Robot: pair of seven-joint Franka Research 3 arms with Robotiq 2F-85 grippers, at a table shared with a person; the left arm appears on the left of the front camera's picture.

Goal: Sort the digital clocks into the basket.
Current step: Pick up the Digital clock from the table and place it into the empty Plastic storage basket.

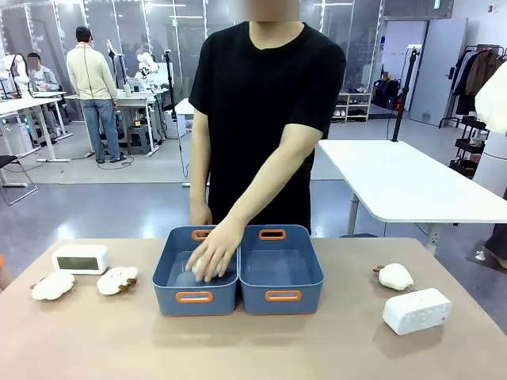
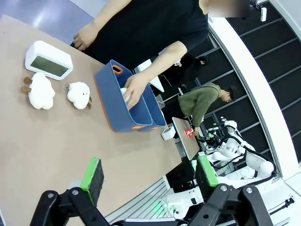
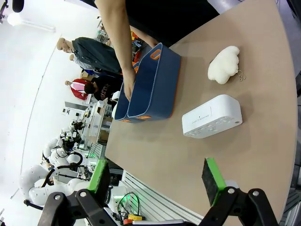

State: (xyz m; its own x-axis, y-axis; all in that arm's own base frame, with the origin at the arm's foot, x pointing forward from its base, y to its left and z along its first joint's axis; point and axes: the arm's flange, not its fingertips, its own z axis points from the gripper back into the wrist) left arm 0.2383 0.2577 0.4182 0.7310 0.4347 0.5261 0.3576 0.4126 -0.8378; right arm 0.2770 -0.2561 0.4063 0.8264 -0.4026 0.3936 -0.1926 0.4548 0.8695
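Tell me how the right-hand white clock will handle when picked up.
The digital clock looks like hard plastic: probably stiff and light for its size. Its smooth, rounded corners might slip in a grip. Lying on a broad face, it would likely slide, not roll, if pushed.

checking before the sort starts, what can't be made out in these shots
Front view: the white thing under the person's hand in the left basket; the hand covers it.
Right wrist view: print on the right clock, too small.
Front view: left clock digits, too small.

place: open lab hall | cues: white worktables (image 1: 412, 182), glass partitions (image 1: 47, 32)
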